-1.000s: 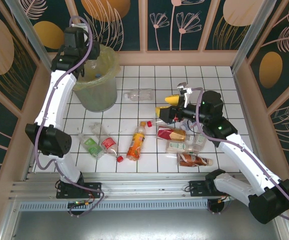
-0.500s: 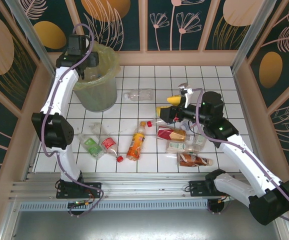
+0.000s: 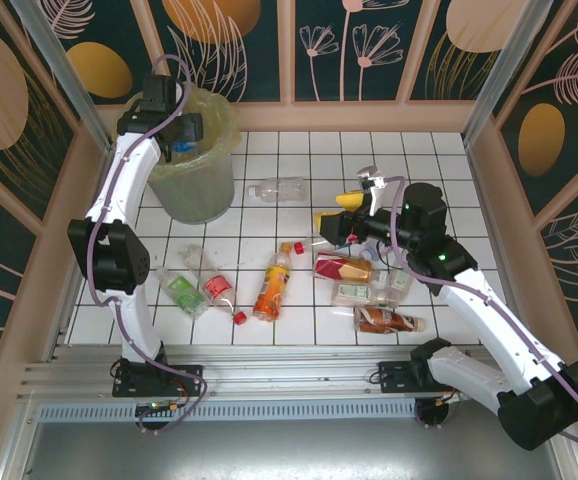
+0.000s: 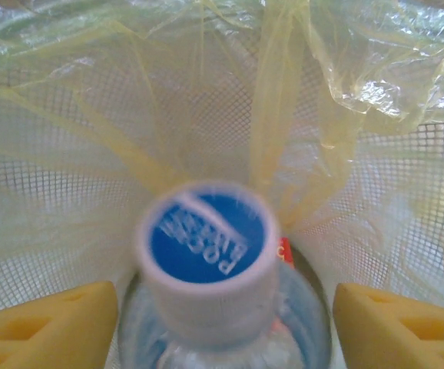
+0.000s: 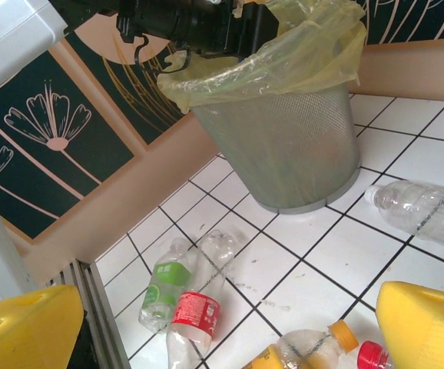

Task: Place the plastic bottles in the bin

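- Left hand [image 3: 181, 135]: over the mouth of the bin [image 3: 197, 195], letting go of a blue-capped bottle [image 4: 205, 250]. The cap points up towards the wrist camera.
- Right hand [image 3: 334, 212]: fingers spread, nothing between them, above the worktop [image 3: 424, 160].
- Worktop: a clear bottle [image 3: 277, 188] lies near the bin. A green bottle [image 3: 181, 290] and a red bottle [image 3: 217, 288] lie side by side, with an orange bottle [image 3: 271, 285] near them. A cluster [image 3: 354, 293] of bottles lies below the right hand.
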Available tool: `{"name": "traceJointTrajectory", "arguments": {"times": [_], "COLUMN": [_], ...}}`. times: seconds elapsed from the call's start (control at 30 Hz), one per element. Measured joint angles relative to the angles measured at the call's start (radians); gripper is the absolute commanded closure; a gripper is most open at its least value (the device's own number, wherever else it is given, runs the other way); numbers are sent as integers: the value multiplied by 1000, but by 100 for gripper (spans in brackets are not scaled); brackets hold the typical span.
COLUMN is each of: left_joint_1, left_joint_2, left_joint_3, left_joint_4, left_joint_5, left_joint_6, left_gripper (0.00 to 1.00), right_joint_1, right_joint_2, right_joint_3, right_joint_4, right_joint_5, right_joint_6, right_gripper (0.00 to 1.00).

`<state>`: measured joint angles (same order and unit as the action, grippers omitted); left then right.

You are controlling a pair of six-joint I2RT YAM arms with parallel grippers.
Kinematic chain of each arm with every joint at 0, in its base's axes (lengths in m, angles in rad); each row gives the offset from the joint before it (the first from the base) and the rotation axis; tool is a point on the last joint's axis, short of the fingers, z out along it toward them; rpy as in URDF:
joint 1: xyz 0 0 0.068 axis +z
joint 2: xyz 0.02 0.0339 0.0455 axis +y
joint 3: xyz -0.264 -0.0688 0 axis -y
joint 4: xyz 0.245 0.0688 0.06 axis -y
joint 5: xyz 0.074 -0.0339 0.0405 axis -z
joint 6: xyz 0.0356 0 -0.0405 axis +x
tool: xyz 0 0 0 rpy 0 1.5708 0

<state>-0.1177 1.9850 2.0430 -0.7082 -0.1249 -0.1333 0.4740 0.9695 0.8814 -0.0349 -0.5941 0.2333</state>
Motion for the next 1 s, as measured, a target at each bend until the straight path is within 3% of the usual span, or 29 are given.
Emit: {"name": "traceJointTrajectory", "arguments": {"times": [0.27, 0.6, 0.8, 1.0], "left_joint_1": [0, 0, 1, 2], "left_joint_2": [-21, -283, -545, -747], "left_joint_3": [-37, -195, -436, -789], "left_joint_4": [-6, 68, 210, 425], "left_joint_5": [19, 96, 292, 637], "left_joint_6": [-29, -69, -125, -233], "left_gripper": [1, 1, 1, 1], "right_joint_1": [0, 0, 1, 17], "right_joint_2": [0, 14, 49, 76], "right_joint_3": [0, 0, 0, -19], "right_joint_4": [-1, -71, -138, -213], "right_joint_5": [63, 226, 269, 296], "right_joint_6": [0, 1, 1, 7], "right_gripper": [3, 7, 10, 14]}}
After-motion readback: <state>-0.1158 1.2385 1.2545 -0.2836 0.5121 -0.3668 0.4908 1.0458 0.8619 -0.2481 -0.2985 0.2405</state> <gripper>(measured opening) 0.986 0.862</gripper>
